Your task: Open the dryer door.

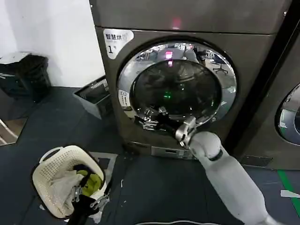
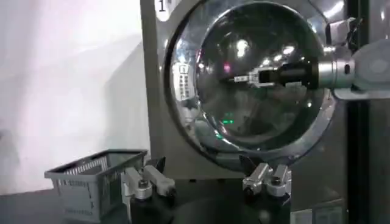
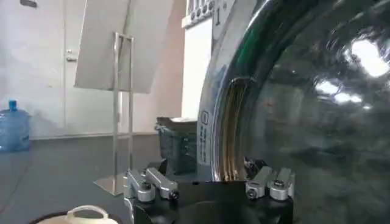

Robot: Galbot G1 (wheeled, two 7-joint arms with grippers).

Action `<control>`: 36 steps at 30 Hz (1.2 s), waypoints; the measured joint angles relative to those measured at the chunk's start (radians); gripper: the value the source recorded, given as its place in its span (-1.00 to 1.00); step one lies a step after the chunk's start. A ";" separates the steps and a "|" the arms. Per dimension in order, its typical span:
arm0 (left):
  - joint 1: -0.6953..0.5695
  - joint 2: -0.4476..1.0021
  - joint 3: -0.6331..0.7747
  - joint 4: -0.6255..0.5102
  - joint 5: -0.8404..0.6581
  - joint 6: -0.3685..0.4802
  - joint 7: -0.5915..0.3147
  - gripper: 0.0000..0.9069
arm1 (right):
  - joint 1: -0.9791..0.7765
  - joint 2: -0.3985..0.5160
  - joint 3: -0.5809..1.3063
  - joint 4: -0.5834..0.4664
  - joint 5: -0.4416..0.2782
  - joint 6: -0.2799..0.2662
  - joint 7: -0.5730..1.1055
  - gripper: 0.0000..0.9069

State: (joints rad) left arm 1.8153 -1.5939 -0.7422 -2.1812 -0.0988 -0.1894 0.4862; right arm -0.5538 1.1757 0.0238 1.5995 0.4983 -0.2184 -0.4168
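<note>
The dryer door (image 1: 176, 89) is a round porthole with a wide chrome ring and dark glass, on the machine marked "1". It looks closed against the front. My right gripper (image 1: 152, 117) reaches to the door's lower left rim. In the right wrist view the right gripper (image 3: 204, 163) is open, its fingers on either side of the chrome edge of the door (image 3: 317, 122), close to it. My left gripper (image 1: 99, 202) hangs low by the floor, open and holding nothing (image 2: 202, 164), facing the door (image 2: 244, 109) from a distance. From there the right gripper (image 2: 250, 78) shows in front of the glass.
A white laundry basket (image 1: 61, 180) with clothes sits on the floor at the front left. A grey crate (image 1: 96, 96) stands left of the dryer, a black bin (image 1: 26, 75) farther left. A second machine (image 1: 290, 117) stands to the right. A sign stand (image 3: 122, 122) is across the room.
</note>
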 joint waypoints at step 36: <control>-0.032 -0.010 -0.054 -0.045 -0.182 0.190 -0.011 1.00 | 0.151 0.090 -0.092 -0.246 0.035 0.039 -0.279 1.00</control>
State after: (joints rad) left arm 1.7834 -1.6038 -0.7959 -2.2263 -0.2812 0.0009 0.4754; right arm -0.4025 1.2653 -0.0683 1.3538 0.5330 -0.1793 -0.6960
